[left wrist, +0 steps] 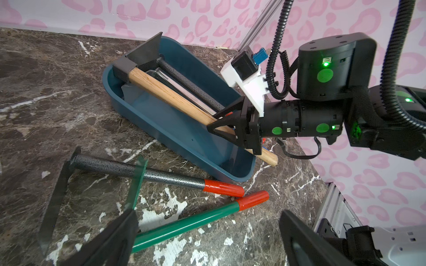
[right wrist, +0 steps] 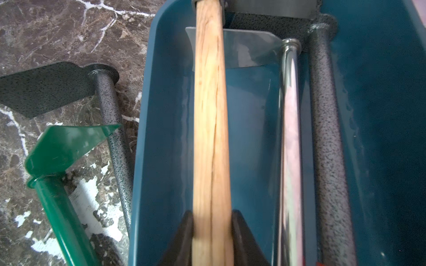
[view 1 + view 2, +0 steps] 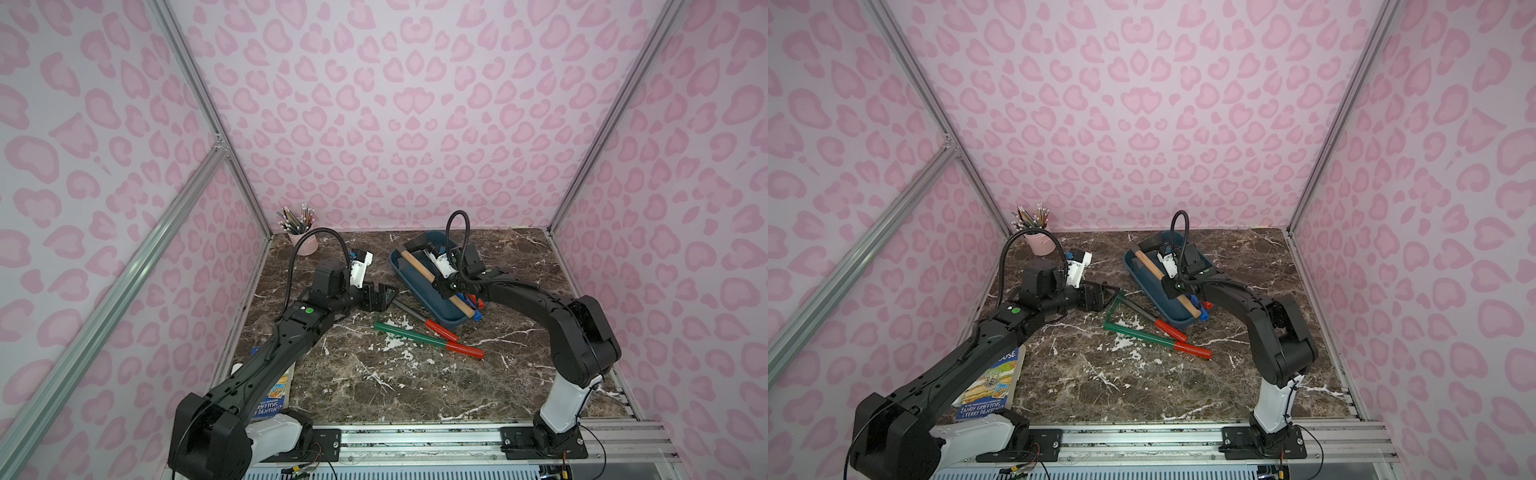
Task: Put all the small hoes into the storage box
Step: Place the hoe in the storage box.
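Observation:
The small hoe, with a speckled dark grey shaft, flat dark blade and red handle end, lies on the marble table along the left wall of the storage box. That dark blue tray sits at the back centre. My left gripper stands open over the blade ends of the hoe and the green tool and holds nothing. My right gripper is over the box, shut on the wooden handle of a dark-headed tool.
A green-shafted tool with a red end lies crossed next to the hoe. Inside the box are a chrome shaft and another speckled grey shaft. A pink pencil cup stands back left. A book lies front left.

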